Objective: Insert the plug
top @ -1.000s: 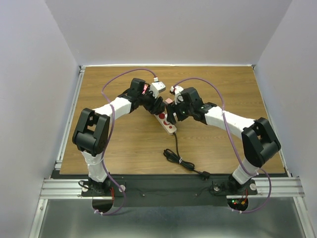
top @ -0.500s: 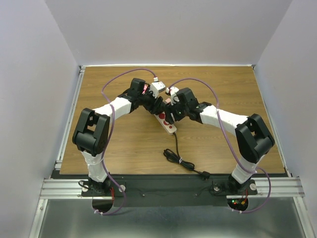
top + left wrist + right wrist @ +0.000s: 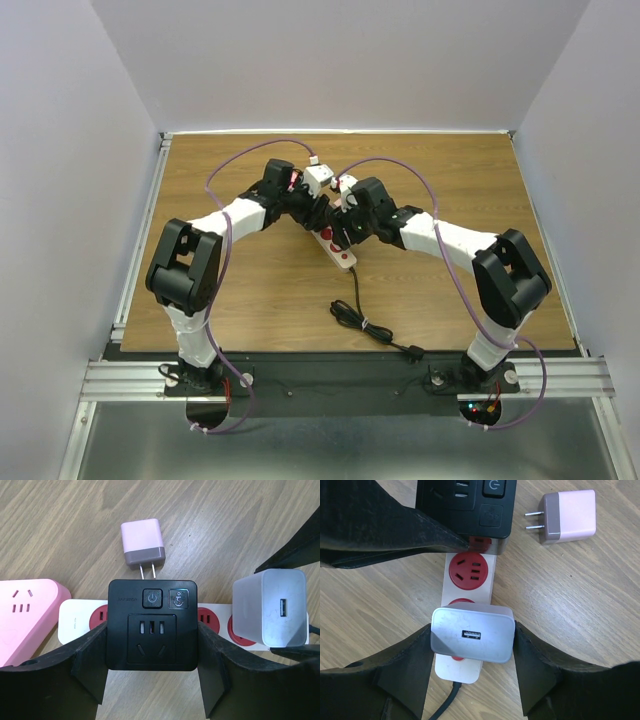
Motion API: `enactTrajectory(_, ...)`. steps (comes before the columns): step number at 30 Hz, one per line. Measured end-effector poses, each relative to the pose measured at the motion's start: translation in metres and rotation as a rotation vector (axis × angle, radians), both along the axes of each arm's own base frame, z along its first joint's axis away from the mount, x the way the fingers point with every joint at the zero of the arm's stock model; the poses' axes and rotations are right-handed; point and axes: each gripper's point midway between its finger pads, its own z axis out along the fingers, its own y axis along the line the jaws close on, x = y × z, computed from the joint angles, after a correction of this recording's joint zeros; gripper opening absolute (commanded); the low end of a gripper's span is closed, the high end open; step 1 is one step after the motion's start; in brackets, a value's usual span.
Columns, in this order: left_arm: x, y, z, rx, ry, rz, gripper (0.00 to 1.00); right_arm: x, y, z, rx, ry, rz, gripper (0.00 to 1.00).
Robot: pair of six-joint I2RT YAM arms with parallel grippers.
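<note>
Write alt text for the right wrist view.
The right claw grips a silver USB charger by its sides, over a white power strip on a wooden table; whether it is seated cannot be told. A black adapter sits on the strip beyond, and a pink charger lies loose, prongs towards the strip.

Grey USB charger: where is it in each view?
Left wrist: grey USB charger at far right, over the power strip.
Right wrist: lower centre, between the fingers.
Top external: not discernible, hidden under the right gripper.
Shared landmark: the white strip's red sockets.
</note>
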Motion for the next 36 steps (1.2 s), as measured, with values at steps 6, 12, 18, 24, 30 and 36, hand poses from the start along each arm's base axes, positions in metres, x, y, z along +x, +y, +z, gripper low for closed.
enactTrajectory(6, 0.0004, -0.0037, -0.0010, 0.006, -0.013, 0.039, 0.00, 0.0004, -0.0005, -0.0001, -0.002, -0.002, -0.002, 0.23)
enactTrajectory(12, 0.0004, -0.0063, -0.0018, 0.000, -0.020, 0.089, 0.00, 0.0011, -0.0012, -0.0002, -0.006, -0.005, -0.007, 0.23)
enactTrajectory(18, -0.0024, -0.0047, -0.0011, -0.004, -0.023, 0.151, 0.00, 0.0019, -0.0021, -0.0003, -0.016, -0.015, 0.001, 0.23)
enactTrajectory(24, -0.0036, -0.0055, -0.0007, -0.018, -0.034, 0.192, 0.00, 0.0027, -0.0028, 0.0000, -0.024, -0.024, 0.008, 0.22)
enactTrajectory(30, -0.0071, -0.0043, -0.0015, -0.059, -0.077, 0.256, 0.00, 0.0043, -0.0048, 0.0013, -0.034, -0.037, 0.007, 0.22)
enactTrajectory(36, -0.0092, -0.0059, -0.0020, -0.092, -0.128, 0.283, 0.00, 0.0052, -0.0060, 0.0011, -0.048, -0.051, 0.027, 0.22)
